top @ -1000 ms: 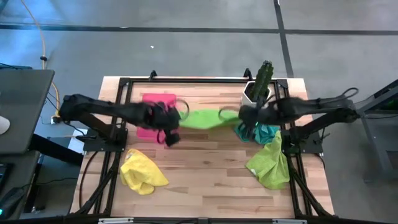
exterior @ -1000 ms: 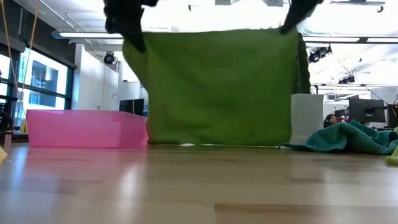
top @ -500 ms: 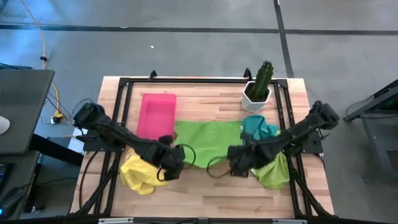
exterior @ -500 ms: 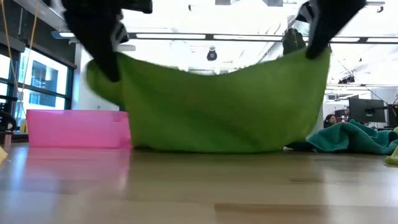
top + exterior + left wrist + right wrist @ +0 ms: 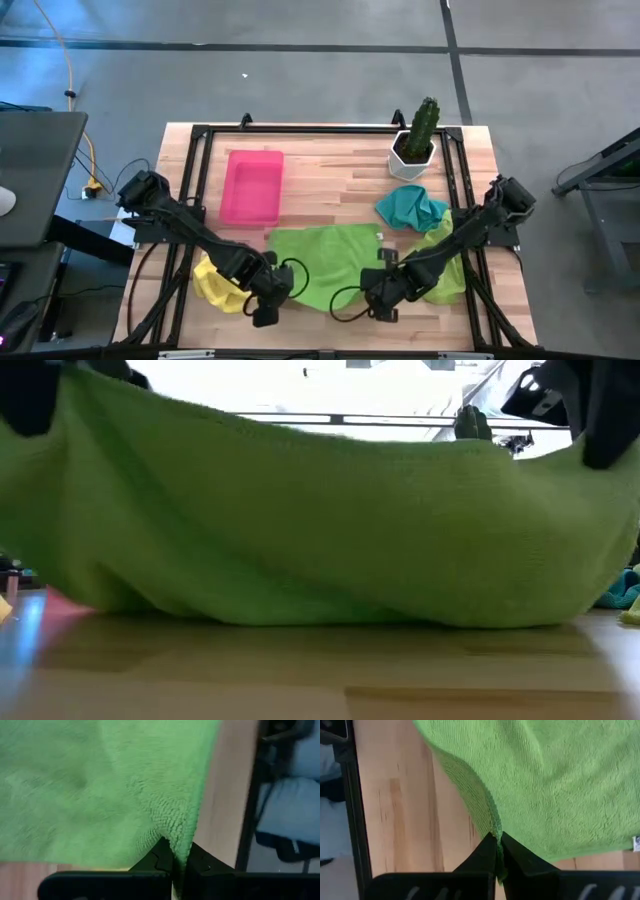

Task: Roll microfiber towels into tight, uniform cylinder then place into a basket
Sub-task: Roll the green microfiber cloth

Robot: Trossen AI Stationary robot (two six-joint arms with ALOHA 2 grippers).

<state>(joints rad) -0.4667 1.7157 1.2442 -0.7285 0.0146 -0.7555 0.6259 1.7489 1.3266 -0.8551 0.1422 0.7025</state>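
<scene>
A large lime green towel (image 5: 320,262) lies spread across the table's near middle. Its near edge is raised between my two grippers, and in the low view the cloth (image 5: 320,530) sags between them onto the wood. My left gripper (image 5: 270,302) is shut on its near left corner and my right gripper (image 5: 385,300) on its near right corner. The pink basket (image 5: 252,186) stands at the far left. A yellow towel (image 5: 212,280), a teal towel (image 5: 412,208) and a second lime green towel (image 5: 447,272) lie crumpled on the table. My left gripper pinches the towel's near left corner (image 5: 175,837) between its two fingers, slanting down from above. The corner is lifted; the cloth runs away from it, slack, down onto the table. My right gripper pinches the near right corner, on the hemmed edge (image 5: 494,827), between its two fingers, slanting down from above. The corner is held above the wood, and the rest of the towel slopes to the table.
A white pot with a green cactus (image 5: 415,135) stands at the far right. A black frame (image 5: 200,135) runs around the tabletop. Bare wood shows between the basket and the cactus and along the near edge.
Both grippers have swung from over the table's far middle toward the near edge and sunk, staying shut on the towel's corners. The towel, which hung upright as a curtain, has been drawn toward the near edge, so its lower part now lies on the wood.
</scene>
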